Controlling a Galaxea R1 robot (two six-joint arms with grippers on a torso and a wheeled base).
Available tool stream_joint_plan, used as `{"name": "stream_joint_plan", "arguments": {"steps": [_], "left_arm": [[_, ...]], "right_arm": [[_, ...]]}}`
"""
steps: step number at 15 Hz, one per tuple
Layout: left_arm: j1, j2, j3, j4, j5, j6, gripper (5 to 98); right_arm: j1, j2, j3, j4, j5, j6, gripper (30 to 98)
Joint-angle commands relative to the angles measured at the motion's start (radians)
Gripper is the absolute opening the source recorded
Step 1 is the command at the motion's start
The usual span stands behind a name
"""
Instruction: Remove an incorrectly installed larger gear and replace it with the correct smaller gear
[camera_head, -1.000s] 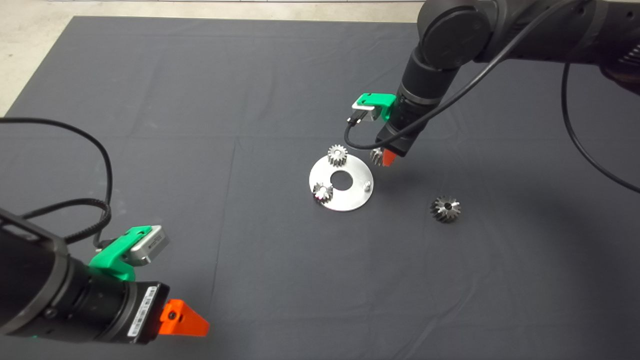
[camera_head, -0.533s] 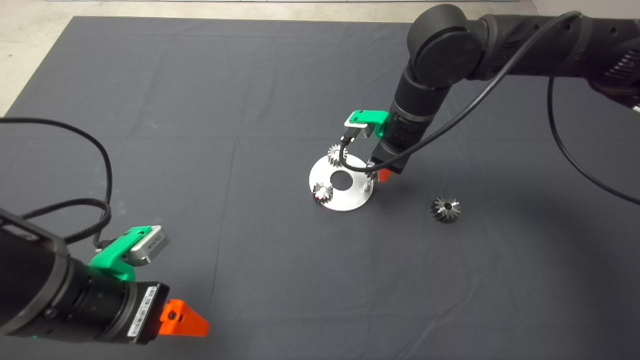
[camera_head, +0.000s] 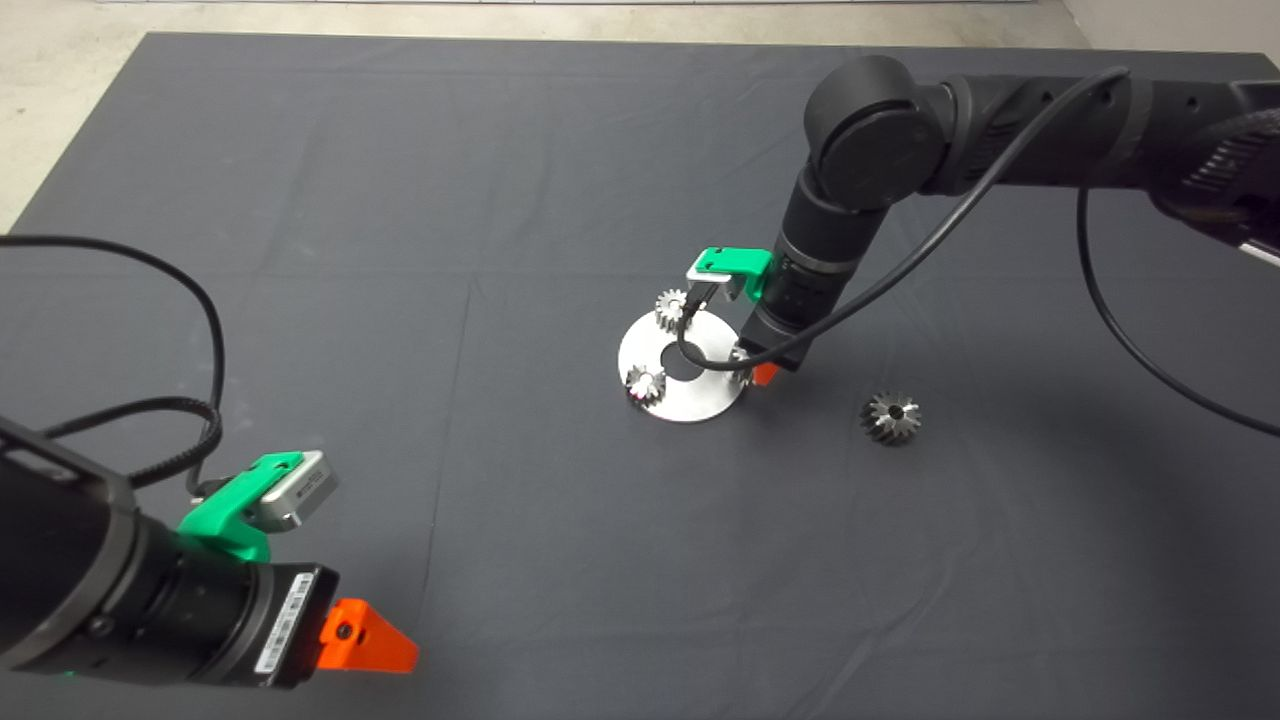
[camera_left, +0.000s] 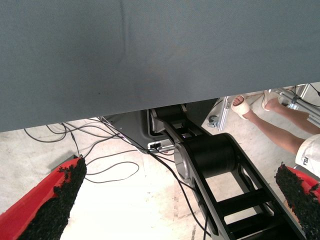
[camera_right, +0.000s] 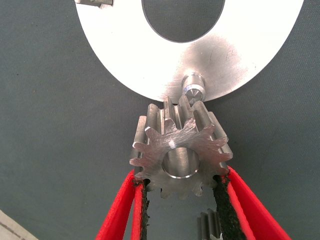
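Left gripper (camera_head: 385, 640): parked at the lower left edge of the mat (camera_head: 400, 200), at roughly 8 o'clock from the plate. In its wrist view the red fingers (camera_left: 50, 205) are spread wide apart with nothing between them; the mat's edge, floor cables, the robot's black base (camera_left: 210, 160) and a person's legs (camera_left: 280, 130) in white sandals are shown beyond.

Round steel plate (camera_head: 690, 400): laid flat near the mat's centre, with a central hole. Two small gears are seated on it, one (camera_head: 672, 305) at about 11 o'clock on its rim, the other (camera_head: 645, 383) at about 8 o'clock. A bare peg (camera_right: 193, 90) is seen standing at the plate's rim in the right wrist view.

Smaller gear (camera_right: 181, 156): clamped between the pads of the right gripper (camera_right: 181, 200), bore visible, held just beside the bare peg and not seated on it. Whether it touches the peg cannot be told.

Right gripper: positioned at the plate's 3 o'clock rim, arm entering from the right.

Larger gear (camera_head: 891, 417): resting on the mat, off the plate, well apart at about 4 o'clock from it, untouched by either gripper.
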Motion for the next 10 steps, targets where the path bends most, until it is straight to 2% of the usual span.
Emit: {"name": "stream_joint_plan", "arguments": {"steps": [1,10], "left_arm": [[-0.003,-0.006,0.014,-0.019,0.001,0.000,97.7],[-0.003,-0.006,0.014,-0.019,0.001,-0.002,97.7]], "right_arm": [[0.027,0.001,0.009,-0.077,-0.093,0.001,30.5],[0.022,-0.004,0.009,-0.099,-0.094,0.001,30.5]]}}
